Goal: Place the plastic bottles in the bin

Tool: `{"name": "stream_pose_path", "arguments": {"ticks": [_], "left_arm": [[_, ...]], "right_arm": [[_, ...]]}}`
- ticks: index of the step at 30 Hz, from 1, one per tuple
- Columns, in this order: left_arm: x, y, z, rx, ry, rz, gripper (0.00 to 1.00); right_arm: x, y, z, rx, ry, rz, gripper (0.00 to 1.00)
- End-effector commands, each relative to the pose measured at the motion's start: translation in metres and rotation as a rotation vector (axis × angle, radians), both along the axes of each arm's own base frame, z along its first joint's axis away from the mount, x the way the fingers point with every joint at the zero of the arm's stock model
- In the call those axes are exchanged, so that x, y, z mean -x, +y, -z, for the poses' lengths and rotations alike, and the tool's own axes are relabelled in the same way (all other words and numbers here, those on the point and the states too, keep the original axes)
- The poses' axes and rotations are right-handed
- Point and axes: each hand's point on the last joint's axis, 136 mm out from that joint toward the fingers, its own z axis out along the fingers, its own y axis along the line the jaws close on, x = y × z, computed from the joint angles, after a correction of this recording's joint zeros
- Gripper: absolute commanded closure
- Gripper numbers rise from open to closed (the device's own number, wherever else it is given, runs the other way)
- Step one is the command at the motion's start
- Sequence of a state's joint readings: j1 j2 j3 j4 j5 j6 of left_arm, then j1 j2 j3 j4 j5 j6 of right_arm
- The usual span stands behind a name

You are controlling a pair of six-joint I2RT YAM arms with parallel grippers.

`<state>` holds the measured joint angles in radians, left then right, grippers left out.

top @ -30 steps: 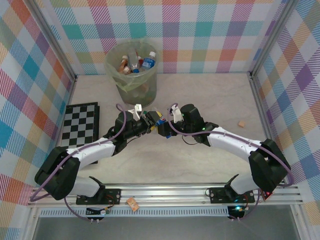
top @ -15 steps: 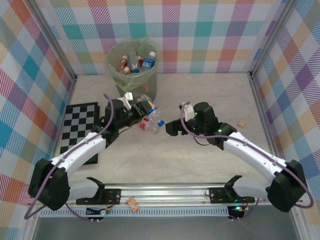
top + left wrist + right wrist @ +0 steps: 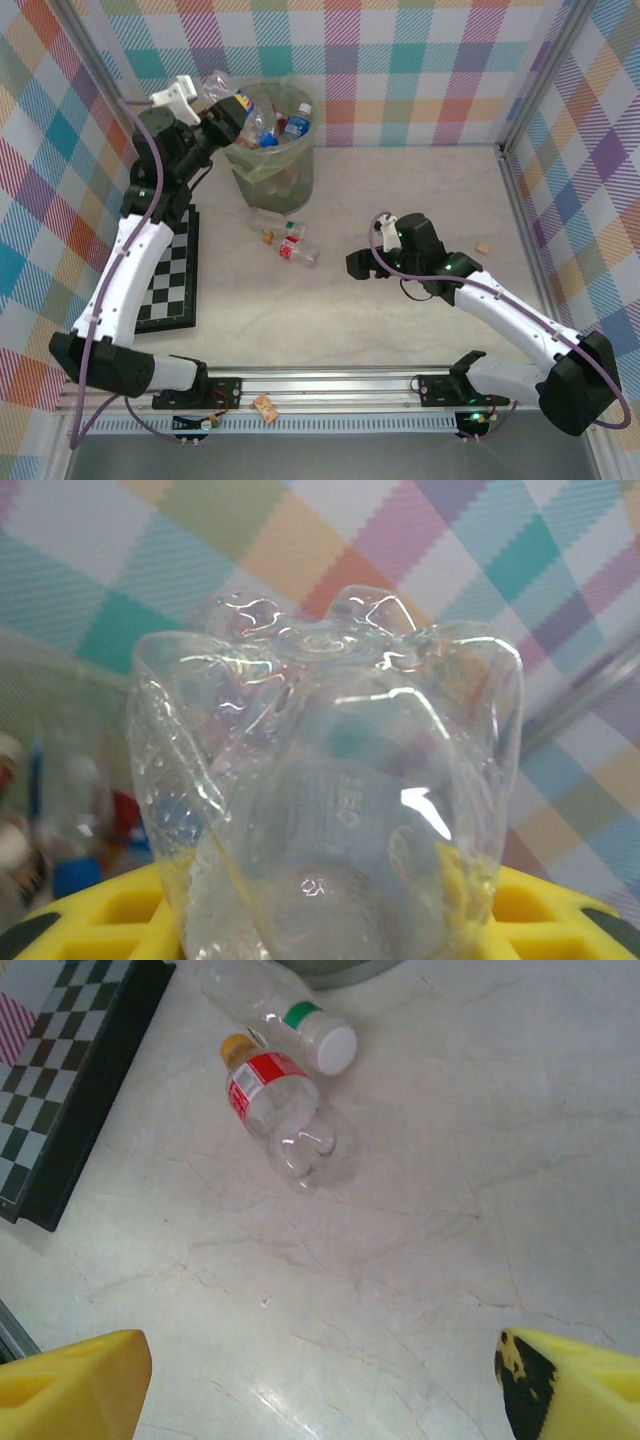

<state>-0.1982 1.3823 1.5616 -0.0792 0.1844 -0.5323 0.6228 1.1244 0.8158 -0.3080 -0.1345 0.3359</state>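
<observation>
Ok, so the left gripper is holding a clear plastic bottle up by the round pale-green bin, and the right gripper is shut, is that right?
Not quite: the right gripper is open, not shut. The right wrist view shows its yellow fingers spread wide apart above the bare table. The rest holds: the left gripper holds the clear plastic bottle up by the round pale-green bin.
</observation>
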Motion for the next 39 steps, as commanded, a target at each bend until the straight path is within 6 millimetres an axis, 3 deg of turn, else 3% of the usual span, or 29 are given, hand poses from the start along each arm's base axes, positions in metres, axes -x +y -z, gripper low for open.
{"name": "stream_pose_path", "arguments": {"ticks": [1,6,10,16,21,30,39], "left_arm": [[-0.044,0.029,0.013,-0.126,-0.005,-0.164,0.69],[-0.091,0.032,0.016,-0.239,-0.007,-0.199,0.71],[-0.124,0.030,0.032,-0.305,0.027,-0.203,0.72],[-0.160,0.003,0.054,-0.271,0.033,-0.093,0.72],[-0.185,-0.014,0.085,-0.302,0.070,-0.060,0.72],[-0.196,-0.046,0.156,-0.509,0.220,0.047,0.71],[-0.179,-0.047,0.211,-0.601,0.413,0.132,0.73]], "right_arm": [[0.007,-0.006,0.010,0.007,0.038,0.018,0.11],[0.015,-0.015,0.017,0.021,0.056,0.037,0.11],[0.020,-0.022,0.022,0.039,0.064,0.056,0.11],[0.024,-0.028,0.030,0.060,0.080,0.070,0.11],[0.027,-0.031,0.036,0.067,0.095,0.079,0.11],[0.029,-0.036,0.043,0.082,0.103,0.092,0.11],[0.027,-0.032,0.044,0.079,0.110,0.085,0.12]]}}
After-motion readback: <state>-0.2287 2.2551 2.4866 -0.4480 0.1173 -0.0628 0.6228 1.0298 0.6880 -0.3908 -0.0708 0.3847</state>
